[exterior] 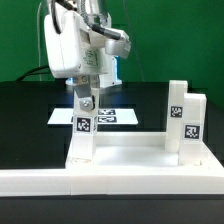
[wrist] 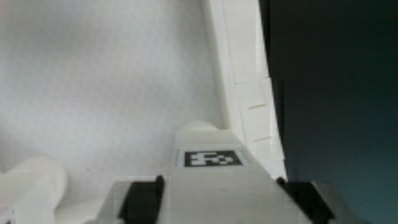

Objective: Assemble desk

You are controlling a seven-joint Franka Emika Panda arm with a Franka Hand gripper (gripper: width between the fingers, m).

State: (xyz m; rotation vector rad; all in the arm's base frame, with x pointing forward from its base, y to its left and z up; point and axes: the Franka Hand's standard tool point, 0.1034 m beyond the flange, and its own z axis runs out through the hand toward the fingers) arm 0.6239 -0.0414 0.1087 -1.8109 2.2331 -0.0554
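Mia: Jaws of the gripper [exterior: 86, 93] stand part way apart, one on each side of a white leg [exterior: 84, 128], and they squeeze it

Tom: So the robot has hold of that leg?

Mia: Yes. In the wrist view the two dark fingers [wrist: 143, 198] sit on both sides of the leg [wrist: 217, 165], and a little black-and-white tag shows on it between them

Tom: Where is the leg?

Mia: It stands straight up at the corner of the desk top [exterior: 125, 158] on the exterior view's left. Its foot is down at that corner. I cannot tell if it is all the way in the hole

Tom: Where is the desk top?

Mia: It lies flat on the black table [exterior: 25, 110], near the front, with a raised edge around it. A long white rail [exterior: 40, 182] lies just in front of it, touching or almost touching

Tom: Are there more legs?

Mia: Two more stand up at the side on the exterior view's right. One is a far leg [exterior: 177, 103] and one is a near leg [exterior: 193, 121], close beside each other. Both have tags

Tom: What is the flat white thing behind?

Mia: That is the marker board [exterior: 120, 117], lying flat on the table behind the desk top, with tags on it
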